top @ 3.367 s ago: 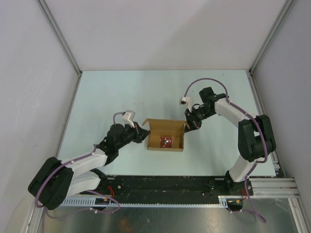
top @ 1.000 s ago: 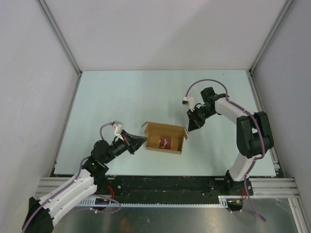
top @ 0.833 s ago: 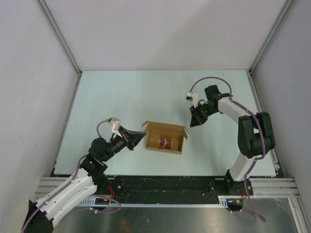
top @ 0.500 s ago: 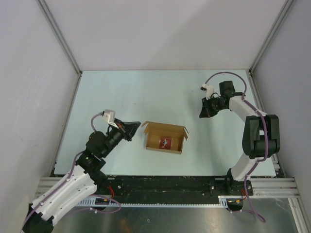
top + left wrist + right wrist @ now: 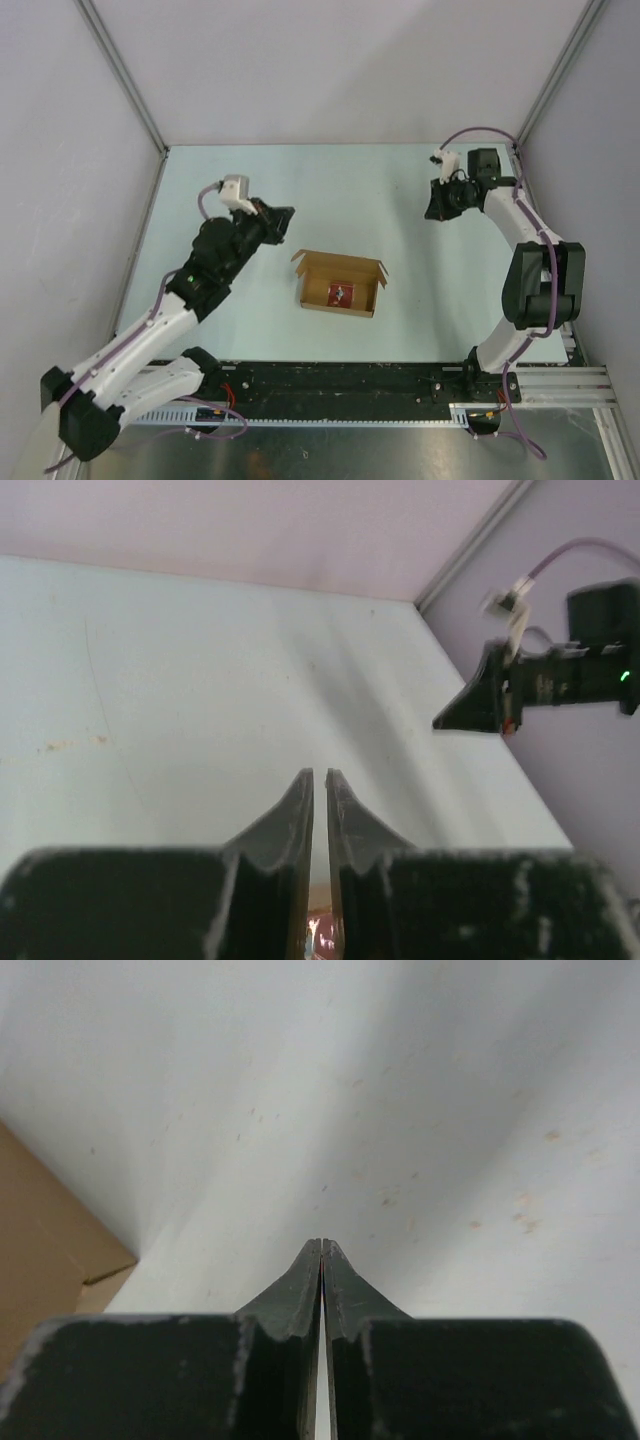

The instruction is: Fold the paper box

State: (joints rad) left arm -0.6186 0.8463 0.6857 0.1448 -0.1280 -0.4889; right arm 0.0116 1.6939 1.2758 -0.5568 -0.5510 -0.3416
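The paper box (image 5: pixel 340 283) is an open brown cardboard box on the table, with its flaps standing up. A small red packet (image 5: pixel 341 293) lies inside it. My left gripper (image 5: pixel 283 218) hangs up and to the left of the box, well apart from it. In the left wrist view its fingers (image 5: pixel 300 805) stand a narrow slit apart with nothing between them. My right gripper (image 5: pixel 432 205) is far to the back right, its jaws pressed together and empty (image 5: pixel 322 1243). One corner of the box (image 5: pixel 40 1230) shows in the right wrist view.
Pale green table (image 5: pixel 330 190) with grey walls on three sides. A metal rail (image 5: pixel 350 385) runs along the near edge, where the arm bases sit. In the left wrist view the right arm's gripper (image 5: pixel 450 718) shows against the right wall.
Both grippers have drawn away from the box, the left up and back-left, the right to the back right corner. The left jaws have parted a little. The box has stayed put.
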